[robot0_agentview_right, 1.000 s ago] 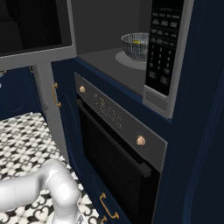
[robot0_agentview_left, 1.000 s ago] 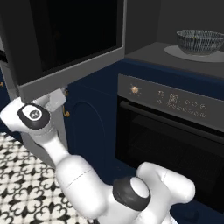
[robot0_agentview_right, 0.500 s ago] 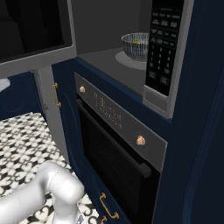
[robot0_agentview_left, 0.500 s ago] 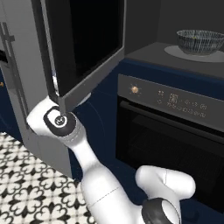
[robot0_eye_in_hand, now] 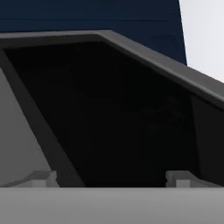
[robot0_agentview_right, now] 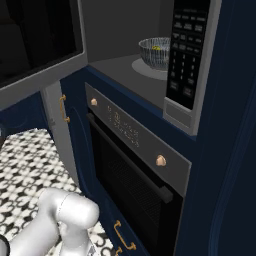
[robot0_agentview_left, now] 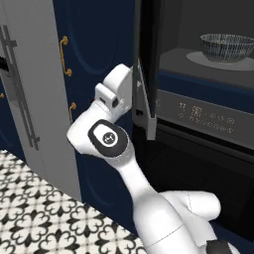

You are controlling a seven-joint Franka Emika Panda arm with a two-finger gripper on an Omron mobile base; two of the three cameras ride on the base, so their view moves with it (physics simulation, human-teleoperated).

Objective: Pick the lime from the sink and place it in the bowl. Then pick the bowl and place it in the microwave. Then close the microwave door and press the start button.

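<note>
The microwave (robot0_agentview_right: pixel 120 60) is seen as a built-in dark gray cavity set in navy cabinetry, its front left open. The microwave door (robot0_agentview_left: pixel 146 74) is swung out and is seen edge-on in the left base view, its gray frame just beside the white arm; in the hand view its dark glass window (robot0_eye_in_hand: pixel 109 118) lies close ahead, bounded by a slanting gray frame. Below, the black oven (robot0_agentview_right: pixel 135 175) with brass knobs is closed. The patterned floor (robot0_agentview_left: pixel 30 208) to the left offers open room. Inside the cavity, the round striped bowl (robot0_agentview_left: pixel 227 47) is set on the turntable plate, and the small yellow-green lime (robot0_agentview_right: pixel 156 48) is lying in it. The tool (robot0_eye_in_hand: pixel 112 178) is spread wide, with nothing between its tips.
</note>
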